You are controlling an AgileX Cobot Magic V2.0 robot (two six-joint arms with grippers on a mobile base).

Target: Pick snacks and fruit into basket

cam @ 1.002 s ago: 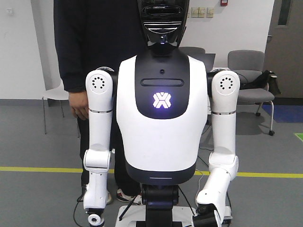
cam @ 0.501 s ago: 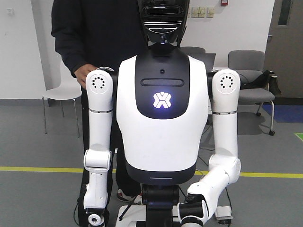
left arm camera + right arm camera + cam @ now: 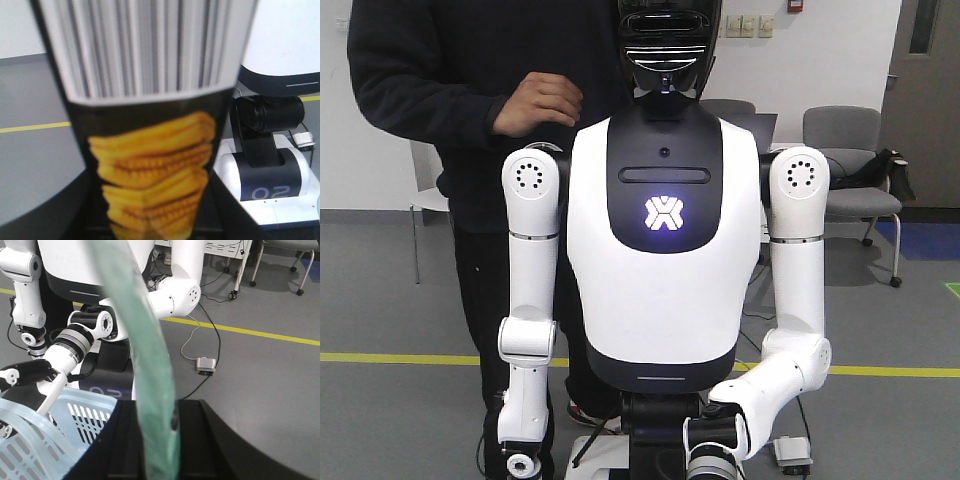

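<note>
Now we hold one snack in each gripper. Our left gripper (image 3: 150, 225) is closed on a black snack pack (image 3: 150, 155). The pack has yellow wavy chips printed on it and a white striped bar code at the top. It stands up between the two dark fingers (image 3: 45, 220), very close to the camera and a bit blurry. Our right gripper (image 3: 161, 445) is pinched tight on a thin green snack pouch (image 3: 145, 350). We see this pouch from its edge. It sticks straight out from between the black fingers (image 3: 220, 445). A pale blue basket (image 3: 87, 415) sits close beside the right gripper, with the pouch just next to its rim. Another robot's arm (image 3: 70, 340) shows just past the basket.
</note>
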